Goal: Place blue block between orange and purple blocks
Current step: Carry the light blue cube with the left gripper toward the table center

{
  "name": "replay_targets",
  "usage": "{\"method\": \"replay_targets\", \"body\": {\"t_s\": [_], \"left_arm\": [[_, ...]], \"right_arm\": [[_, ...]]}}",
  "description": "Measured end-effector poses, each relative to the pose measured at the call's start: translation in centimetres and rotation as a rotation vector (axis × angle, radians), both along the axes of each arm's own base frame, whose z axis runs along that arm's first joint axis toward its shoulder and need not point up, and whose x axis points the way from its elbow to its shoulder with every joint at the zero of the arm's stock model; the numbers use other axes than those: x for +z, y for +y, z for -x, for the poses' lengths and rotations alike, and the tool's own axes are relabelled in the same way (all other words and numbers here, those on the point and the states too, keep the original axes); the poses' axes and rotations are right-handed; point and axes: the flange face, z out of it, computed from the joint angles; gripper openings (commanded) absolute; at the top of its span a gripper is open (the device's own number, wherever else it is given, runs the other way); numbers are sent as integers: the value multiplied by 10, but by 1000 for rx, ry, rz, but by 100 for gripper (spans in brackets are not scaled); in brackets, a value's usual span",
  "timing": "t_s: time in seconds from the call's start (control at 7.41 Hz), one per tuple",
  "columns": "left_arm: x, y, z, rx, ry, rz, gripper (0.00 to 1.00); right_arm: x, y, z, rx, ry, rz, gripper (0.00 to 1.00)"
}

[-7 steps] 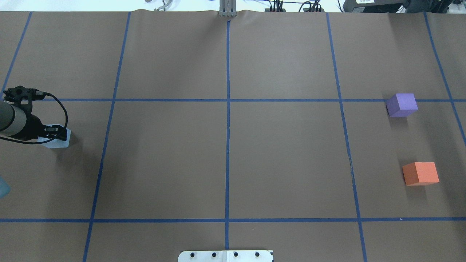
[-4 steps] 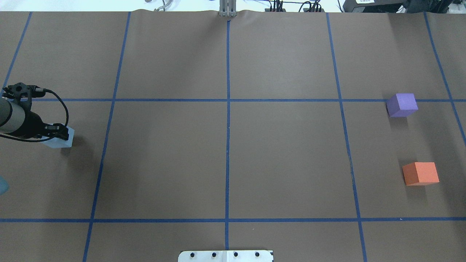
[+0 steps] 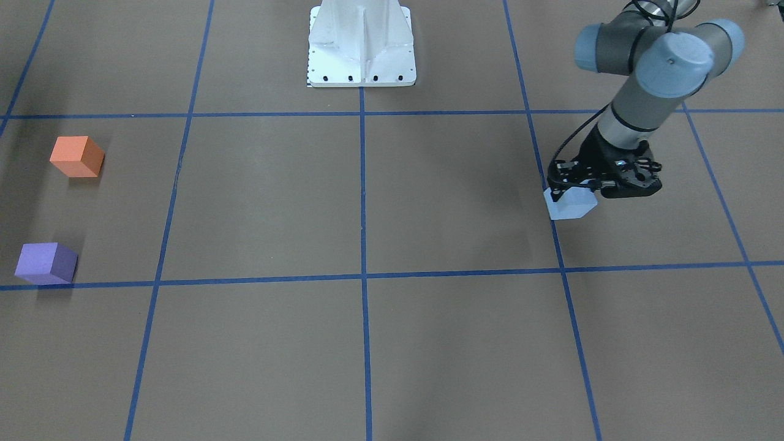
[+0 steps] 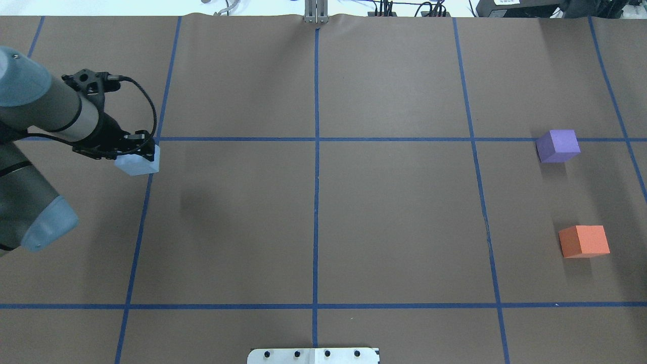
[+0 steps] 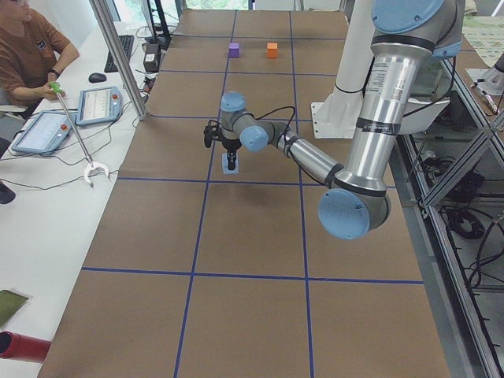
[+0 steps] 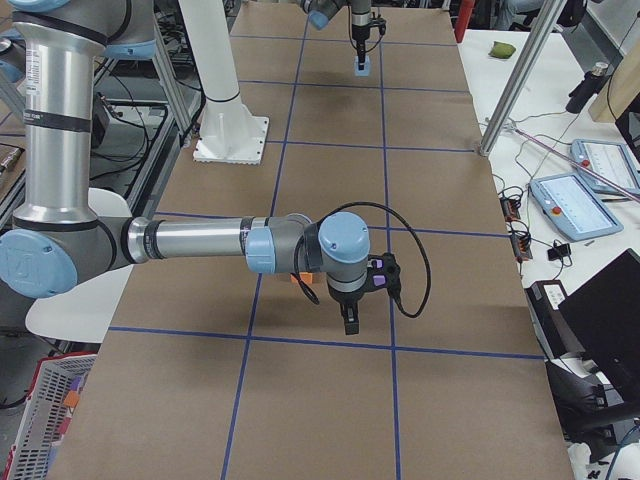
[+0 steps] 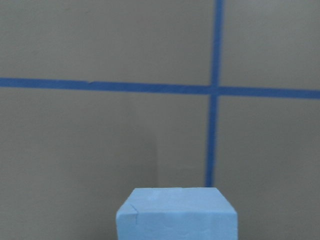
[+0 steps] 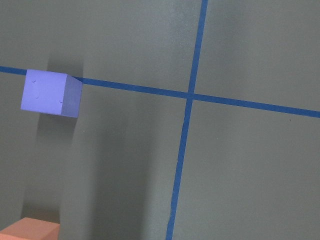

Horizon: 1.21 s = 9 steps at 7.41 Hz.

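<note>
My left gripper [image 4: 135,154] is shut on the light blue block [image 4: 138,163] and holds it above the table at the left, over a blue tape crossing. The block also shows in the front view [image 3: 570,206] and low in the left wrist view [image 7: 176,214]. The purple block [image 4: 557,145] and the orange block [image 4: 584,241] sit far right, with a gap between them. Both show in the right wrist view, purple [image 8: 50,93] and orange [image 8: 29,230]. My right gripper [image 6: 349,320] hangs near those blocks and shows only in the exterior right view, so I cannot tell its state.
Blue tape lines [image 4: 316,151] divide the brown table into a grid. The robot's white base [image 3: 361,46] stands at the near middle edge. An operator [image 5: 31,55] sits with tablets beside the table's far long edge.
My left arm has lifted the blue block off the table and carried it to the right and nearer to the robot's base. The purple and orange blocks have not moved.
</note>
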Motion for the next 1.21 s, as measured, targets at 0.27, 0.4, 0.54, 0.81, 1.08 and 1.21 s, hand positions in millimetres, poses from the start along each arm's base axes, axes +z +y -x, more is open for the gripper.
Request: {"method": "replay_targets", "body": {"t_s": [0.27, 0.4, 0.54, 0.81, 1.08, 1.21], "left_arm": [[-107, 1, -101, -11, 59, 62, 0], [-148, 4, -149, -19, 59, 55, 0], [-177, 5, -193, -26, 42, 36, 0], [-197, -3, -242, -16, 1, 9, 1], [-189, -1, -266, 8, -31, -20, 32], [-185, 5, -276, 21, -30, -27, 58]], "right_arm": [[-13, -1, 1, 35, -16, 12, 100], [-22, -1, 3, 48, -29, 16, 100], [-28, -2, 7, 50, -38, 17, 100], [-40, -7, 13, 45, -78, 9, 100], [-80, -24, 24, 95, -149, 39, 100], [-120, -34, 42, 121, -178, 58, 100]]}}
